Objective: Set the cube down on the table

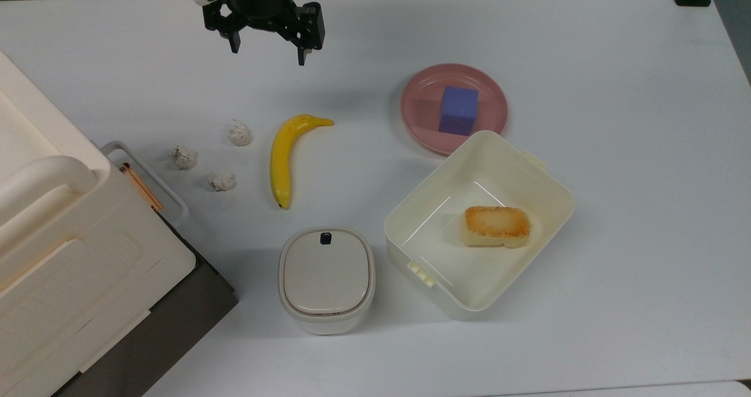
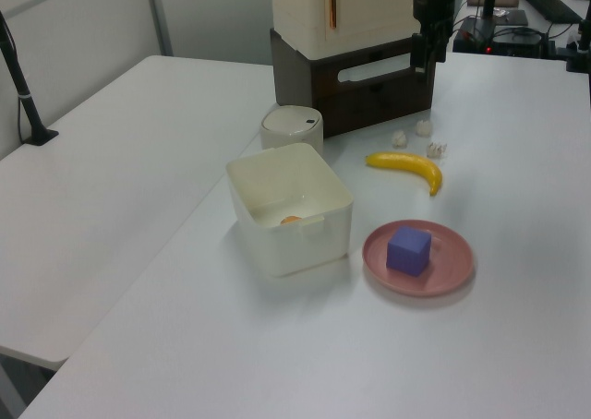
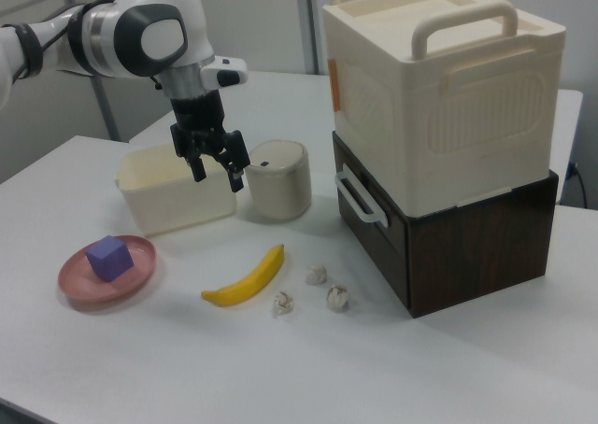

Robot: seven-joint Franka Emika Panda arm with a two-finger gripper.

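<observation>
The blue-purple cube (image 1: pixel 458 110) (image 2: pixel 409 250) (image 3: pixel 109 256) sits on a round pink plate (image 1: pixel 490 92) (image 2: pixel 454 260) (image 3: pixel 75 281) on the white table (image 1: pixel 633 151) (image 2: pixel 120 188) (image 3: pixel 392 368). My gripper (image 1: pixel 268 57) (image 3: pixel 217 176) hangs open and empty above the table near the top view's upper edge, well to the top view's left of the plate and above the banana's tip. In the left view the gripper (image 2: pixel 422 64) is at the far end, by the dark drawer unit.
A banana (image 1: pixel 284 153) and three crumpled paper balls (image 1: pixel 222 180) lie near the middle. A cream container (image 1: pixel 545 180) holds a toasted bread block (image 1: pixel 496 226). A lidded white bin (image 1: pixel 326 277) stands beside it. A cream case on a dark drawer unit (image 3: pixel 448 247) fills the top view's left.
</observation>
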